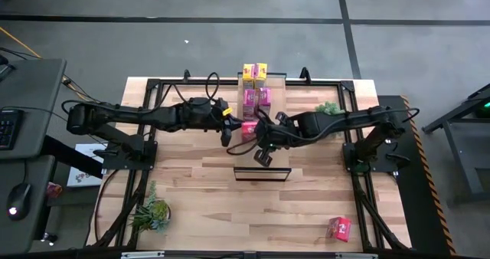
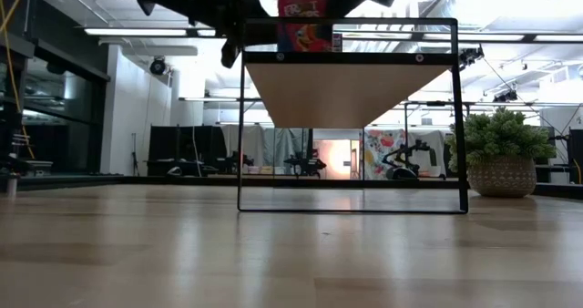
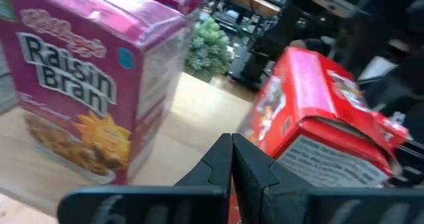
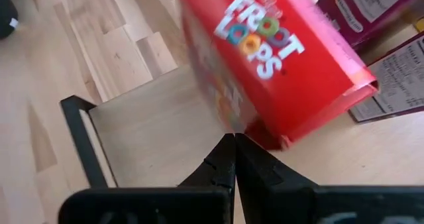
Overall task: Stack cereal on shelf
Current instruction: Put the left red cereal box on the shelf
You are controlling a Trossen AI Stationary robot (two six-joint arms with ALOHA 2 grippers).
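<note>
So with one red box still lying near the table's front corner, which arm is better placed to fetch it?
Probably the right. The remaining red box lies on the right arm's side of the table. Both tools, left tool and right tool, are at the shelf, fingers shut, beside the Froot Loops box.

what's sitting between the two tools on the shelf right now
In the high view, a red cereal box stands on the shelf between the left tool and the right tool. Both wrist views show it close ahead of shut fingers.
</note>
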